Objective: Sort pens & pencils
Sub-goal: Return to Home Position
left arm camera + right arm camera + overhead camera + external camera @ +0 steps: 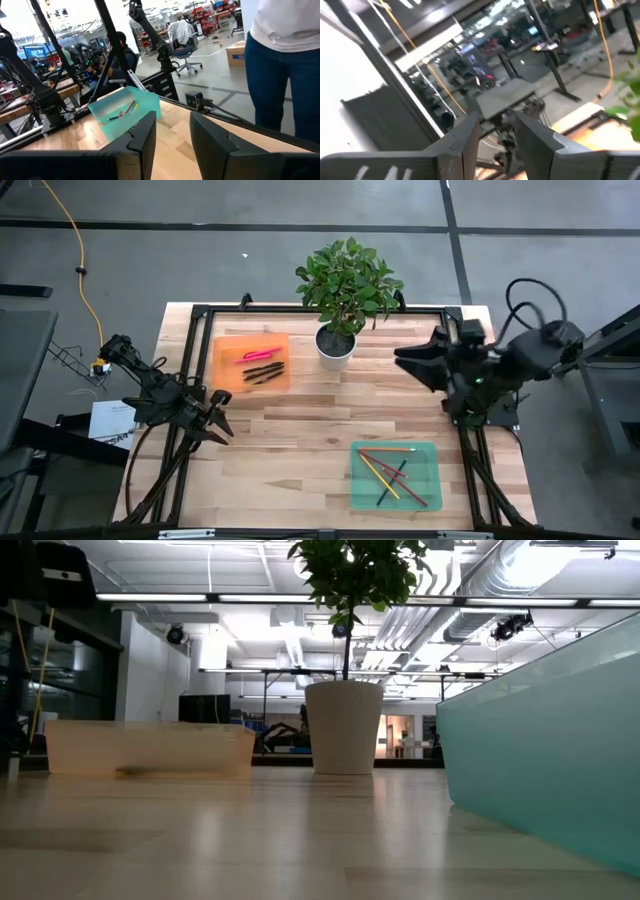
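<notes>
A: The left tool [172, 122] hangs over the left edge of the surface [300, 430], fingers [140, 142] parted, holding nothing. The right tool [496, 120] is likewise open and empty, raised by the right edge near the plant [348, 278].
B: Risk?
A: The right arm, I'd say. A wide swing home could catch the leaves and rock that smooth, tapered white pot [335, 346]. The left one is near the orange bin [228, 380] (thin, light plastic), which a nudge would slide on the smooth planks.
B: And the sticks?
A: The pens [262, 370] lie in the orange bin, and the pencils [385, 470] lie crisscrossed in the green bin [365, 500]. They're slim and would likely roll if tipped out
</notes>
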Available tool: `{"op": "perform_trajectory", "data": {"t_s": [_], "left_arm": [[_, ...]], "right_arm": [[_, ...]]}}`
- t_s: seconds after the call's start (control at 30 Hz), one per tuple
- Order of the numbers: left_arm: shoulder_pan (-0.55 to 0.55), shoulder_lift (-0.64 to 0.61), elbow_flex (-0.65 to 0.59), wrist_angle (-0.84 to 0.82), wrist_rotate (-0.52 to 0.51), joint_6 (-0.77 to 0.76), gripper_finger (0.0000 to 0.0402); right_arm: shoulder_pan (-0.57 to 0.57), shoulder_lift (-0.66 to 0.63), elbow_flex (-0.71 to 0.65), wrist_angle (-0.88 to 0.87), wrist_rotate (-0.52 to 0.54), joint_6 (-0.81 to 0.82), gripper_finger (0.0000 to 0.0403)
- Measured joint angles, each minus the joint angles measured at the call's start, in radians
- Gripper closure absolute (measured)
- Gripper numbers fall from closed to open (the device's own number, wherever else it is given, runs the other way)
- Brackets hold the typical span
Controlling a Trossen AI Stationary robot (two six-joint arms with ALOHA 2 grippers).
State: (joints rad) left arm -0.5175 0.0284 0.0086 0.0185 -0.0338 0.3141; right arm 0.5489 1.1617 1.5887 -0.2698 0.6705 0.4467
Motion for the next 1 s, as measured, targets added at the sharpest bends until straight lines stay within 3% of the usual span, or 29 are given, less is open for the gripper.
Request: {"op": "perform_trajectory", "data": {"t_s": [0.5, 0.8, 1.0], "left_arm": [[0.0, 0.0, 0.0, 0.001, 0.0, 0.002, 0.0293], [0.0, 0.0, 0.0, 0.001, 0.0, 0.002, 0.0293], [0.0, 0.0, 0.0, 0.001, 0.0, 0.002, 0.0293]], "right_arm": [[0.193, -0.142, 0.0, 0.085, -0.017, -0.328, 0.0286], [0.259, -0.234, 0.0, 0.045, -0.223, -0.453, 0.0286], [0.259, -0.252, 0.001, -0.068, -0.255, -0.431, 0.0286]]}}
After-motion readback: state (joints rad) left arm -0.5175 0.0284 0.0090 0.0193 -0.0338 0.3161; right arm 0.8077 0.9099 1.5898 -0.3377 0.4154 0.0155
